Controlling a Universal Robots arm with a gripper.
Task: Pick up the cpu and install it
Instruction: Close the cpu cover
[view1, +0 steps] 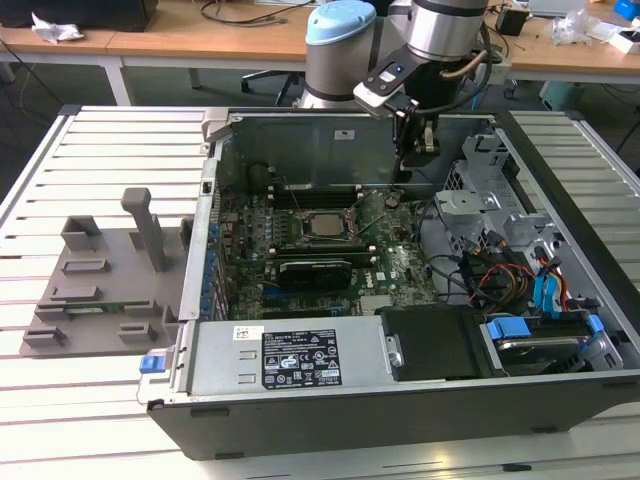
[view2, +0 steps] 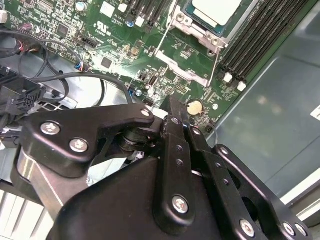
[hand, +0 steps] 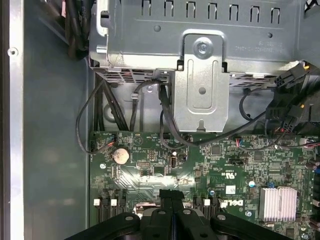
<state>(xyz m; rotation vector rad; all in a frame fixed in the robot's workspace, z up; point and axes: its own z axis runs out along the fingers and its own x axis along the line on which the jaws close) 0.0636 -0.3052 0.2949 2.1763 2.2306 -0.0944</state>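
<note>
The cpu (view1: 322, 225) is a small silvery square lying flat in the socket on the green motherboard (view1: 400, 270) inside the open computer case. The second wrist view shows the cpu (view2: 216, 9) in its socket, with a thin metal frame (view2: 186, 56) beside it. My gripper (view1: 408, 172) hangs over the back of the board, toward the exterior view's right of the cpu and apart from it. In both wrist views the black fingers (view2: 172, 117) (hand: 171, 196) are pressed together with nothing between them. A round coin cell (view2: 194, 106) lies on the board just beyond the fingertips.
A grey fixture plate (view1: 100, 290) with upright blocks lies on the slatted table, toward the exterior view's left of the case. A metal drive cage (view1: 480, 200) and loose cables (view1: 500, 275) crowd the case's other side. Memory slots (view2: 260, 40) run beside the socket. The case wall (view1: 320, 145) stands behind.
</note>
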